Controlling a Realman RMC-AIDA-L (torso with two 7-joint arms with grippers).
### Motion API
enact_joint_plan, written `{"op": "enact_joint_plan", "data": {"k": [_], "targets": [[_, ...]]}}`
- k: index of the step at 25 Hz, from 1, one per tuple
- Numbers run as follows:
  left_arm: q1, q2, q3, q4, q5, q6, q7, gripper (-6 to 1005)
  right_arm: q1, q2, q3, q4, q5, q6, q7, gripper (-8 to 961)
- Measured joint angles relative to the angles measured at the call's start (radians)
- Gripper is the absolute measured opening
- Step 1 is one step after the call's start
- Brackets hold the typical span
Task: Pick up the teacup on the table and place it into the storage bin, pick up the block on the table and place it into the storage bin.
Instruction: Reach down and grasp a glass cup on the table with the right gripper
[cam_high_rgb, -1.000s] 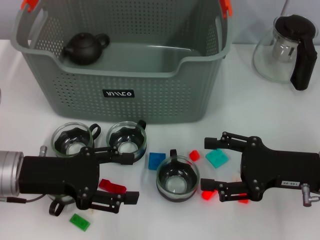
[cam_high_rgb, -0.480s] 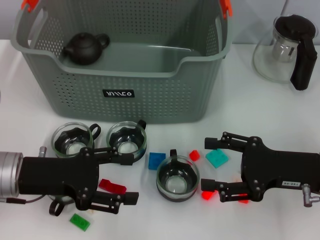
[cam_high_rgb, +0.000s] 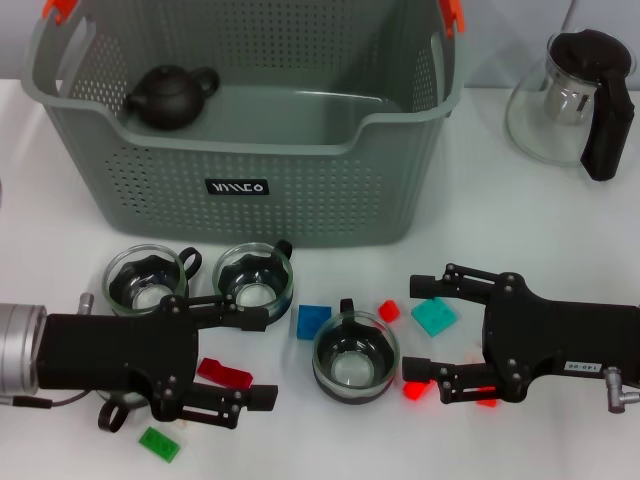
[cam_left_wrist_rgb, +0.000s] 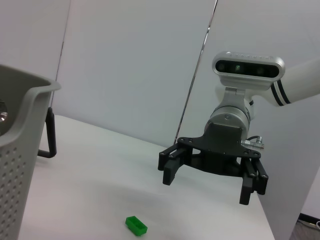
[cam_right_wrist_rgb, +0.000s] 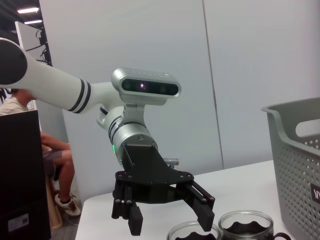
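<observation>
On the left, the left gripper (cam_high_rgb: 255, 357) is held low over the desk (cam_high_rgb: 520, 215) with its fingers spread and nothing between them, just beside three glass teacups (cam_high_rgb: 147, 279) and near a red block (cam_high_rgb: 224, 373) and a green block (cam_high_rgb: 159, 443). A fourth teacup (cam_high_rgb: 355, 357) is seen in the middle, between a blue block (cam_high_rgb: 312, 321) and a teal block (cam_high_rgb: 433, 316). On the right, the right gripper (cam_high_rgb: 418, 329) is likewise held open and empty. The storage bin (cam_high_rgb: 300, 180) is set behind them, and only a dark teapot (cam_high_rgb: 170, 96) is seen inside, so neither a teacup nor a block is judged to be placed yet. A glass pitcher (cam_high_rgb: 570, 100) is seen at the far right. The desk is white; pale partition walls are shown behind.
</observation>
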Motion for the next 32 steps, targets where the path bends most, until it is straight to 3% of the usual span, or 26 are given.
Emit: {"op": "enact_joint_plan", "data": {"k": [5, 12, 18, 23, 32], "targets": [[0.002, 0.0, -0.025, 0.0, 0.0, 0.005, -0.008, 889, 0.001, -0.002, -0.004, -0.019, -0.002, 0.001, 0.07, 928], [0.042, 0.017, -0.149, 0.004, 0.0, 0.052, -0.028, 889, 0.031, -0.002, -0.079, -0.165, -0.016, -0.041, 0.306, 922], [0.1, 0.025, -0.173, 0.033, 0.0, 0.079, -0.031, 888, 0.07, -0.003, -0.185, -0.323, -0.093, -0.045, 0.498, 919], [0.122, 0.025, -0.229, 0.037, 0.007, 0.075, -0.031, 888, 0.127, -0.003, -0.249, -0.448, -0.205, -0.061, 0.656, 917], [0.112, 0.027, -0.28, 0.031, 0.043, 0.053, -0.028, 888, 0.283, 0.009, -0.357, -0.544, -0.461, -0.098, 0.842, 915]]}}
